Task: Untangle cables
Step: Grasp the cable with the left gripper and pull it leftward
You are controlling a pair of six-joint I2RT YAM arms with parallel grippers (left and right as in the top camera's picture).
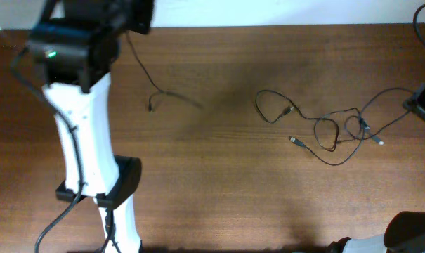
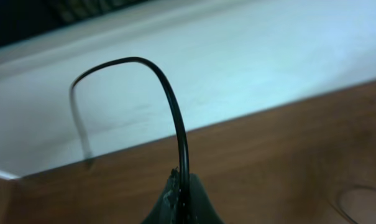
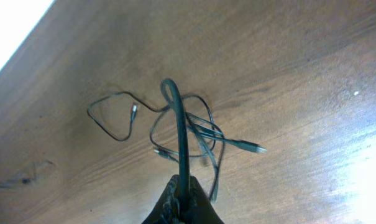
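Note:
My left gripper (image 1: 131, 24) is at the far left edge of the wooden table (image 1: 219, 190). It is shut on a thin black cable (image 1: 154, 93) that trails down to the table and lies apart from the others. In the left wrist view the jaws (image 2: 181, 198) pinch this cable (image 2: 169, 93), which arcs up and back down. My right gripper (image 1: 421, 104) is at the right edge, shut on another black cable (image 3: 180, 130). That cable runs into a loose tangle of cables (image 1: 331, 130) with small plugs; the tangle also shows in the right wrist view (image 3: 197, 134) beyond the jaws (image 3: 184, 198).
The white left arm (image 1: 82, 133) with its own thick black cable crosses the left side of the table. A white wall or ledge (image 2: 237, 56) runs along the table's far edge. A dark part of the right arm's base (image 1: 412, 232) is at the bottom right.

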